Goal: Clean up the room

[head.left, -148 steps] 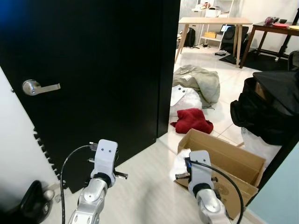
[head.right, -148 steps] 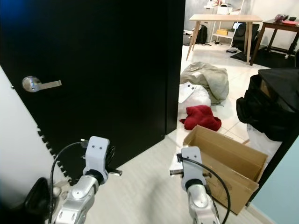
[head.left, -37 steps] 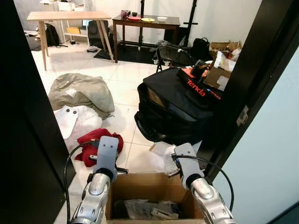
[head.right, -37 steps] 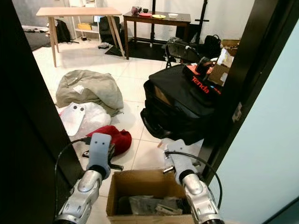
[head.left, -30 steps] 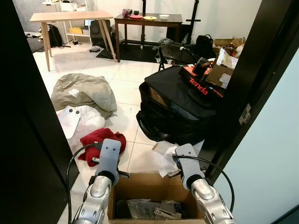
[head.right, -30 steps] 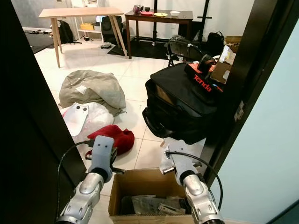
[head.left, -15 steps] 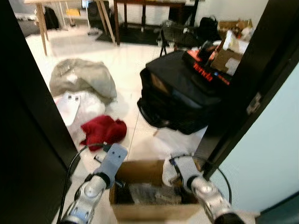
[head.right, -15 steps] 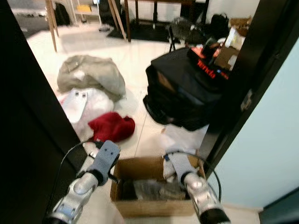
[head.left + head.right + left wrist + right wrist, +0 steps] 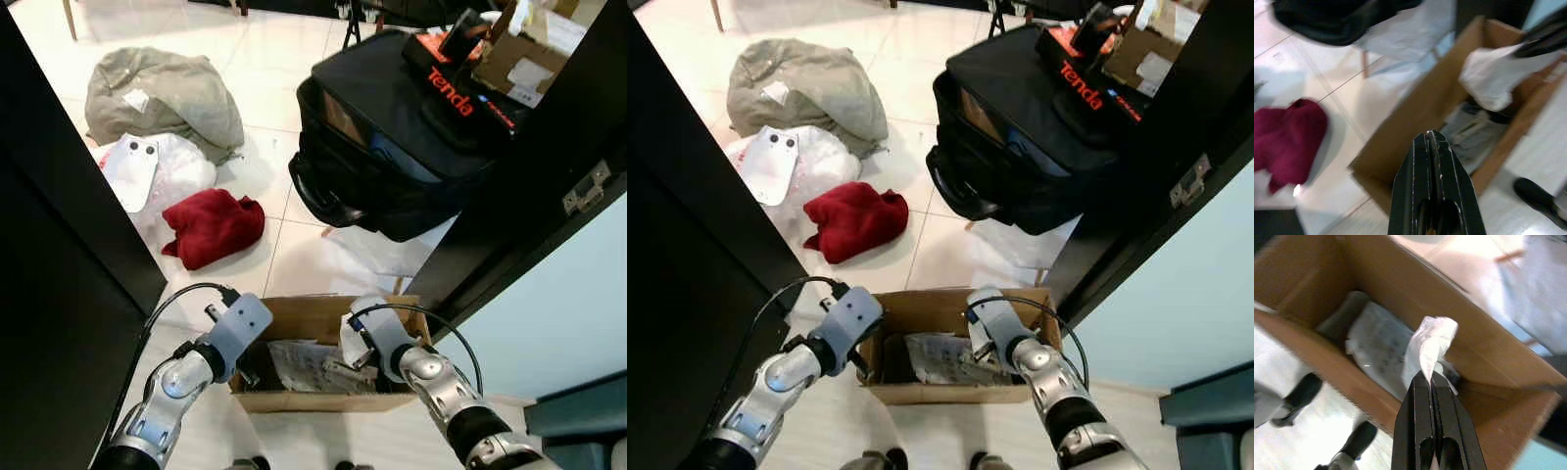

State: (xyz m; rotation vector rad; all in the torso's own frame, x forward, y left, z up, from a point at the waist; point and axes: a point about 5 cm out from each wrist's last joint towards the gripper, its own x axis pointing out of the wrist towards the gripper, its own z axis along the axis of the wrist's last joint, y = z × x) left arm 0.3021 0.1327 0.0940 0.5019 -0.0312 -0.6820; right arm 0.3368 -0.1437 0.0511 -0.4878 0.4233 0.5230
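Note:
An open cardboard box (image 9: 315, 315) sits on the floor right in front of me, with crumpled paper and plastic (image 9: 299, 362) inside. My right gripper (image 9: 1426, 374) is shut on a white crumpled wad (image 9: 1429, 346) and holds it over the box's inside, near its right end. My left gripper (image 9: 1430, 133) is shut with nothing in it and hovers over the box's left wall (image 9: 1415, 115). A dark red cloth (image 9: 214, 225) lies on the tiles beyond the box.
A big black bag (image 9: 402, 147) stands beyond the box, with a white plastic sheet (image 9: 382, 250) at its foot. A grey-green cloth heap (image 9: 162, 93) and a white plastic bag (image 9: 162, 168) lie far left. The black door (image 9: 49, 294) is left, the door frame (image 9: 529, 215) right.
The camera has tipped down and the box now lies closer below me. Both grippers have come down to the box, the right one still holding the white wad.

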